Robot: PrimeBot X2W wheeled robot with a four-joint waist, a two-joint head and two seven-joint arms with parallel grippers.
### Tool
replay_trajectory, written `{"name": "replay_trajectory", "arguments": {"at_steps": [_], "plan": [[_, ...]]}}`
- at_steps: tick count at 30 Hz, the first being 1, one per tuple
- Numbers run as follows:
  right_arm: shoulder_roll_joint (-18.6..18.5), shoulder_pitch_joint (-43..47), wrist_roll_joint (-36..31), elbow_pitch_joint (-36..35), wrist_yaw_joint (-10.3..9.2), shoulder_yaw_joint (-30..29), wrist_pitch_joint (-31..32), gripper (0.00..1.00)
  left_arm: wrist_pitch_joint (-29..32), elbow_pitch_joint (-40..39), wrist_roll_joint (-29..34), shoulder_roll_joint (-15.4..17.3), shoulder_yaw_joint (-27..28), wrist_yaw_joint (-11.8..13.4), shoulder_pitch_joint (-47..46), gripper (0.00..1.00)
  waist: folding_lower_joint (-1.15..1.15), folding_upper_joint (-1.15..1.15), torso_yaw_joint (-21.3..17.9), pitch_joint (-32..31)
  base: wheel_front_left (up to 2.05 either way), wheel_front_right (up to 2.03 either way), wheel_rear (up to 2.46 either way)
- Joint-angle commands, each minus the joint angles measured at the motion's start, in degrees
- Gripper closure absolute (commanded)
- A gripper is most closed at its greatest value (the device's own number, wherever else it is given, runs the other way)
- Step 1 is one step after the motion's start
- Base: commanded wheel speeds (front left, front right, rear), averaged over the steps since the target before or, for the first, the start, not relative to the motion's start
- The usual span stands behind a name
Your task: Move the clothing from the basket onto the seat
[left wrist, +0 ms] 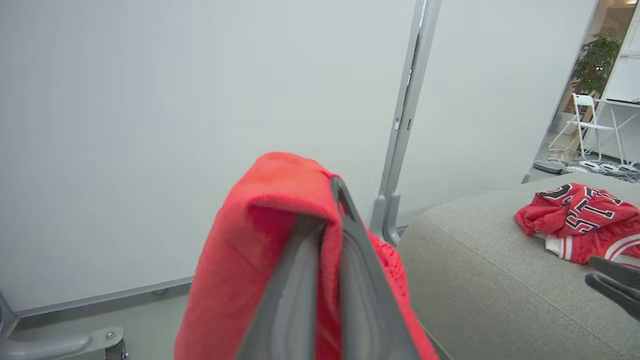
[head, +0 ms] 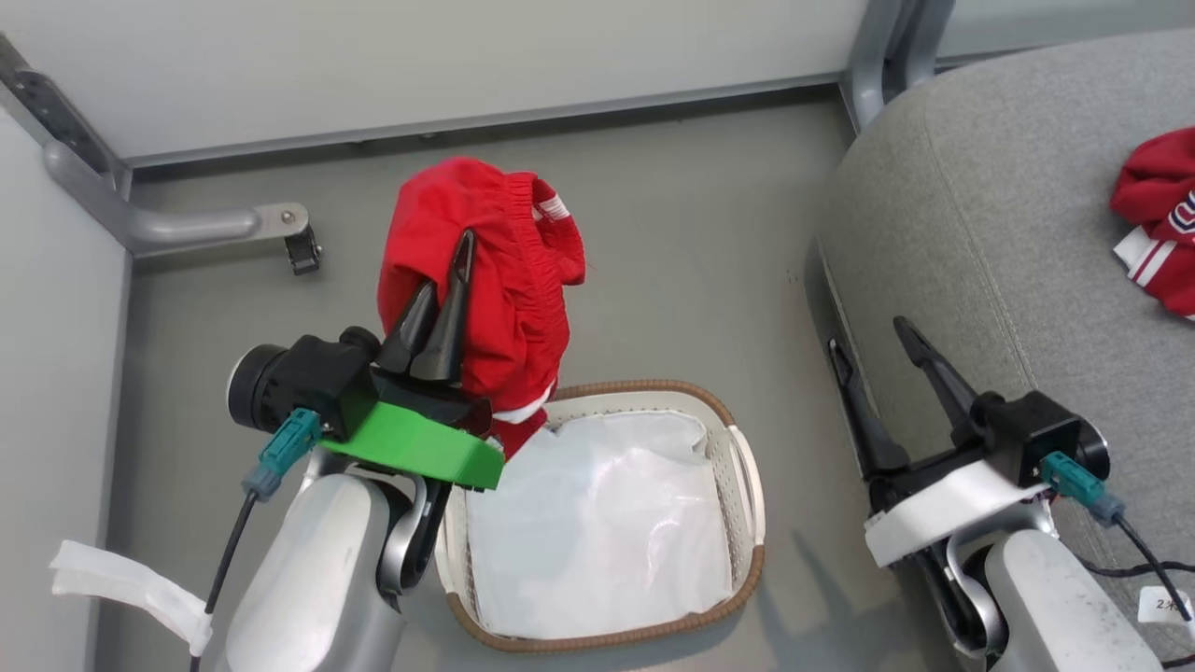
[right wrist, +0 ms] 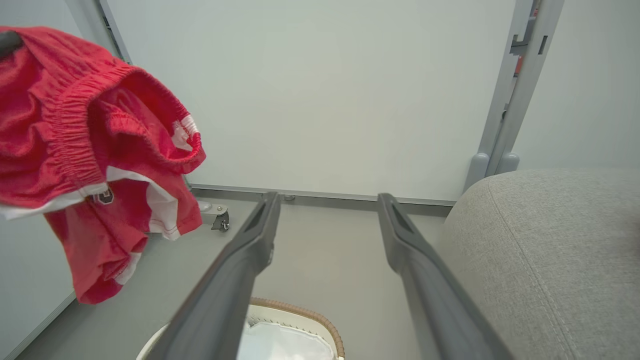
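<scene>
Shorts are gripped in the left tool, raised at 11 o'clock of the basket, jersey already laid on the seat at 3 o'clock, right tool spread wide, so only this last carry is judged left.

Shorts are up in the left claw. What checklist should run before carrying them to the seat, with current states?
1. The left claw shut on the shorts: ok.
2. Shorts hang clear of the basket rim: ok, there is a gap in the right wrist view.
3. Basket shows just the white liner sheet: ok.
4. The jersey lies on the seat: ok.
5. Bare seat beside the jersey: ok.
6. The right claw, open, off the carry path: cannot tell; it sits between basket and seat.
</scene>
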Motion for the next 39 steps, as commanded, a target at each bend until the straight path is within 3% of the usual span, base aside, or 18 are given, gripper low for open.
{"name": "replay_trajectory", "arguments": {"at_steps": [1,7,15,20,34,39], "plan": [[0.20,1.47,0.14,0.44,-0.08,0.31,-0.13,0.00,-0.07,-0.98,0.57,0.52,-0.12,-0.21,-0.02,1.00,0.00,0.00,2.01,-4.47,0.00,0.00,0.00],[1.66,2.94,0.79,0.13,-0.07,3.96,-0.13,0.00,-0.06,-3.20,0.23,0.39,-0.67,-0.21,0.18,1.00,0.00,0.00,2.36,-6.96,0.00,0.00,0.00],[2.08,-3.47,6.76,-4.89,-0.07,21.31,-0.13,0.00,-0.07,-3.54,-0.47,-0.69,-4.38,-0.18,0.87,1.00,0.00,0.00,3.53,-7.08,0.00,0.00,0.00],[2.99,-8.16,7.83,-3.65,-0.08,25.71,-0.12,0.00,-0.07,-2.80,-0.95,-1.37,-6.49,-0.18,0.46,1.00,0.00,0.00,4.28,-6.50,0.00,0.00,0.00],[7.18,-12.04,0.44,7.70,-0.08,19.49,-0.13,0.00,-0.06,-2.36,-4.03,-2.42,-14.23,-0.18,-0.88,1.00,0.00,0.00,6.71,-5.82,0.00,0.00,0.00],[7.57,-9.67,2.27,8.53,-0.07,14.98,-0.12,0.00,-0.07,-2.41,-4.81,-2.46,-15.66,-0.18,-1.34,1.00,0.00,0.00,7.45,-5.79,0.00,0.00,0.00]]}}
